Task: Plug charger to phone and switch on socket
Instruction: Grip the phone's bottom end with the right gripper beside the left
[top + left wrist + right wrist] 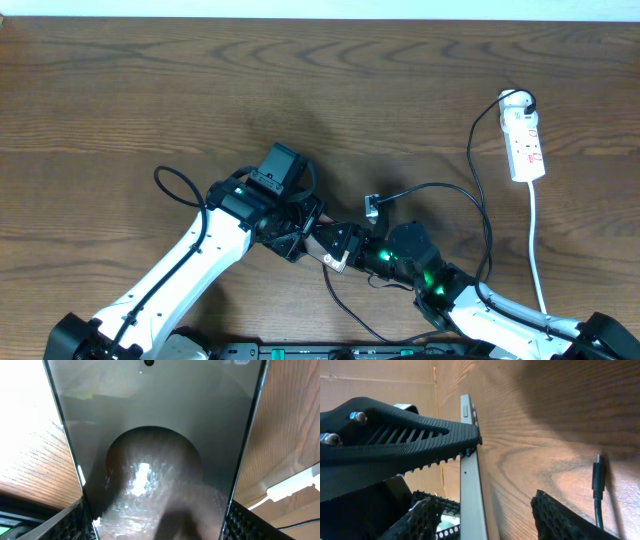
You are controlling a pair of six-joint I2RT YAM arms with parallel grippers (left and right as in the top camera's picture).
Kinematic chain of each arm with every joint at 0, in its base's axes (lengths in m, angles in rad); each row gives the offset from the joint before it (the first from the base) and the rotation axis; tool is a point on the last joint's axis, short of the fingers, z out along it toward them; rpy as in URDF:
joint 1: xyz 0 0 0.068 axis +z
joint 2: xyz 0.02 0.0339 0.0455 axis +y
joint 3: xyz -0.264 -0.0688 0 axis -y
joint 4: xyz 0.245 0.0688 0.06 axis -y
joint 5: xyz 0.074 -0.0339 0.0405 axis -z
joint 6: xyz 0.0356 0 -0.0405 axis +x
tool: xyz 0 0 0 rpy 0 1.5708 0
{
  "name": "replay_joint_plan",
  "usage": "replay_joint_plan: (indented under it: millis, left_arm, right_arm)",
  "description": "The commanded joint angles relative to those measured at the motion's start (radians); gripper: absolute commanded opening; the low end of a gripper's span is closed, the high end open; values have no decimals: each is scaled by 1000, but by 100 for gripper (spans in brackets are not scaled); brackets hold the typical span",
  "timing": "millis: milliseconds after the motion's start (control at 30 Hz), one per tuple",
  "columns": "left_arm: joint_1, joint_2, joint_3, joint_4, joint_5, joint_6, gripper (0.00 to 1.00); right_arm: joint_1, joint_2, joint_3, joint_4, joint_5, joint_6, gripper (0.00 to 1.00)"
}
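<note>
One phone (150, 420), clamped across its width by the left gripper (157, 522), near the table's (120, 80) front middle. Broad face shown in left wrist view and partly overhead, thin edge only in right wrist view. Right gripper (507, 472) parted, gripping nothing, one left gripper finger against that edge. One charger (598, 477), tip on the wood nearby. One socket (526, 140), far right, whole only overhead.

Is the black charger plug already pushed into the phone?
No, the charger plug lies on the table, well apart from the phone seen edge-on.
</note>
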Motion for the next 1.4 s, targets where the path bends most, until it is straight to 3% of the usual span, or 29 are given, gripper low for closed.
replay_joint_plan:
  millis: [0,167,367,600,767,933,1233,1300,1367]
  left_arm:
    - [-24,-13,4,19,17,-13,7]
    - [-45,-13,4,29,17,-27,7]
    - [-55,-13,4,39,17,-50,7]
    - [-55,-13,4,39,17,-50,7]
    - [-55,-13,4,39,17,-50,8]
    - [-55,-13,4,39,17,-50,7]
    - [-55,-13,4,39,17,-49,7]
    - [-53,-13,4,39,17,-49,15]
    - [-52,-13,4,39,13,-48,32]
  right_arm:
    - [29,5,17,-6,20,2,59]
    - [46,5,17,-7,45,2,59]
    - [50,5,17,-7,50,2,49]
    - [49,5,17,-8,50,2,21]
    - [49,5,17,-8,50,1,9]
    - [49,5,17,-9,50,2,1]
    - [48,5,17,-9,50,2,1]
    - [48,5,17,-9,50,2,1]
    - [48,5,17,-9,50,2,1]
